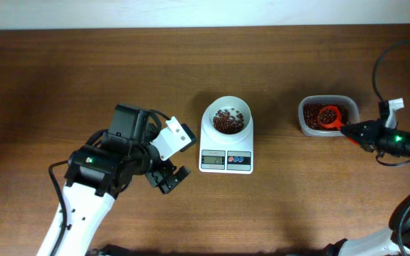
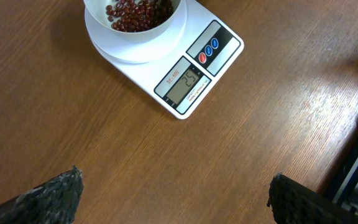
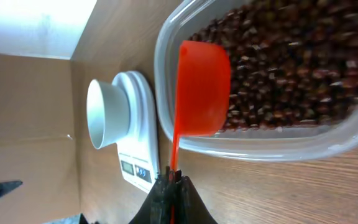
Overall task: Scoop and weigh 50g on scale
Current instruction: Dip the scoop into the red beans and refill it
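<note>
The white scale (image 1: 225,162) (image 2: 225,43) stands mid-table, its round bowl (image 1: 226,107) (image 2: 135,46) holding some red beans (image 1: 225,121). Its display (image 2: 186,80) is lit. To the right, a red scoop (image 1: 328,116) (image 3: 202,87) sits with its cup inside the clear tub (image 1: 304,125) (image 3: 260,148) of red beans, near the middle. My right gripper (image 1: 354,130) (image 3: 173,177) is shut on the scoop's thin handle, just outside the tub's rim. Left of the scale, my left gripper (image 1: 171,178) (image 2: 174,177) hangs open over bare wood, holding nothing.
The table is brown wood, with a pale wall edge along the back (image 1: 191,14). A black cable (image 1: 379,64) loops above the right arm at the table's right edge. The scale (image 3: 138,143) and its bowl (image 3: 107,115) lie beyond the tub in the right wrist view.
</note>
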Robot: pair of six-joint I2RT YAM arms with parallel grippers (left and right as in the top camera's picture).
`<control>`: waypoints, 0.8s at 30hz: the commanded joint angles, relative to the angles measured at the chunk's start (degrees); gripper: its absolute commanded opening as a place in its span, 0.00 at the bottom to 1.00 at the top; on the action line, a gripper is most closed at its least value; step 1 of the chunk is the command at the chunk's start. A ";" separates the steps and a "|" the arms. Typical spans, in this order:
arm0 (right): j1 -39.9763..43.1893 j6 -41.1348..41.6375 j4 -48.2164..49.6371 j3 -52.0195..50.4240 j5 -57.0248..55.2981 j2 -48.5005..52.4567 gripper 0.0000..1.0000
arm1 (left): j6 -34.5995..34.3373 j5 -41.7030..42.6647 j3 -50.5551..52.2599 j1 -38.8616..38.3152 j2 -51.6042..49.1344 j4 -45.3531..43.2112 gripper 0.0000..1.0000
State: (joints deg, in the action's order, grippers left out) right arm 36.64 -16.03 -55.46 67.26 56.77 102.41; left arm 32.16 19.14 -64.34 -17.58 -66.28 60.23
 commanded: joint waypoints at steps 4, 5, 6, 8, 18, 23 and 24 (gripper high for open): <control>2.91 4.59 2.82 -0.28 -2.78 0.07 0.04 | 1.11 0.81 -1.03 0.28 0.07 -0.11 0.99; 2.78 -1.31 2.23 -0.28 2.80 0.07 0.04 | 1.11 0.81 -1.03 0.28 0.07 -0.11 0.99; 2.75 -1.73 2.75 -0.28 1.88 0.07 0.04 | 1.11 0.81 -1.03 0.28 0.07 -0.11 0.99; 2.86 2.16 3.41 -0.28 -2.43 0.07 0.04 | 1.11 0.81 -1.03 0.28 0.07 -0.11 0.99; 3.56 -0.04 3.02 -0.28 1.79 -0.13 0.04 | 1.11 0.81 -1.03 0.28 0.07 -0.11 0.99; 3.58 -1.14 2.73 -0.28 8.28 -0.13 0.04 | 1.11 0.81 -1.03 0.28 0.07 -0.11 0.99; 3.50 -1.11 2.73 -0.28 9.38 -0.13 0.04 | 1.11 0.81 -1.03 0.28 0.07 -0.11 0.99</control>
State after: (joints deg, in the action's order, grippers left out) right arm 39.77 -15.70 -52.64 67.26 60.84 102.39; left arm 32.16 19.14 -64.34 -17.58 -66.28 60.23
